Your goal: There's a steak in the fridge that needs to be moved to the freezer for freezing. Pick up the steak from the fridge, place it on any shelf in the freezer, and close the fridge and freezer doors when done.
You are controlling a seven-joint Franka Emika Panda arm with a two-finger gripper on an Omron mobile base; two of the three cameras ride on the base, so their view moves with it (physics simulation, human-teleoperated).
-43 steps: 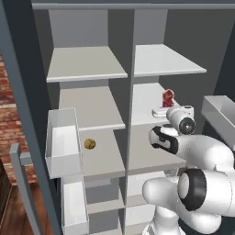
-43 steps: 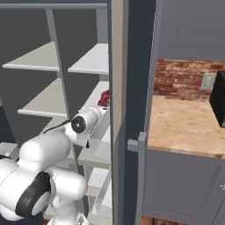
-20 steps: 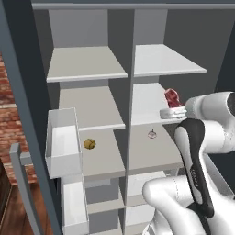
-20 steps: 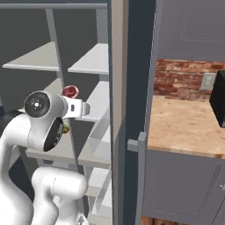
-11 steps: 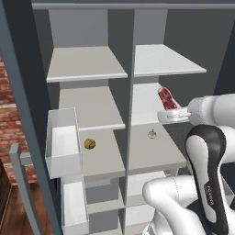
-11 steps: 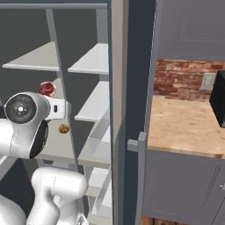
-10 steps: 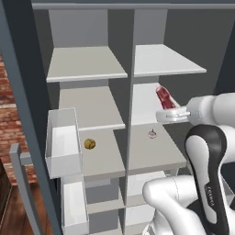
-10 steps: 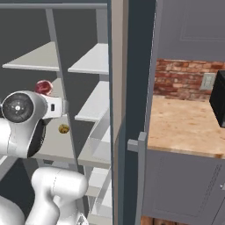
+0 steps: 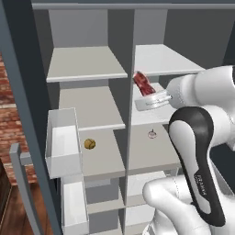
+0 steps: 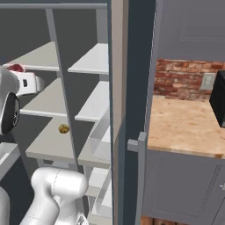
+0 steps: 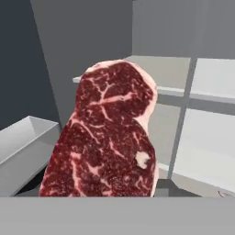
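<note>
Far left in the left base view you've got the open freezer point(image 9: 87, 137), white door bins point(image 9: 62, 142) hanging off its door and a round golden-brown lump point(image 9: 90, 144) sitting alone on one lower shelf point(image 9: 103, 156). The boards above that one are bare, so plenty of landing room.

Moving right, there's the divider post point(image 9: 130, 92) between the two halves, and just past it the steak point(image 9: 143, 84), up in the air in front of the fridge point(image 9: 160, 59) side. It's tilted on edge, sticking up out of the end effector point(image 9: 149, 98), which is clamped on its lower end. In the hand view the meat stands upright right in front of the camera, with freezer shelving behind it.

Right of that, a tiny pale item point(image 9: 152, 134) sits on a fridge shelf, then the white arm.

My take on doing the carry well: keep the meat pulled out clear of that divider post while swinging left, don't clip it. Then go in level over a bare freezer board, lower until the steak nearly touches, and only then let go, otherwise it may flop or slide off the front edge.
</note>
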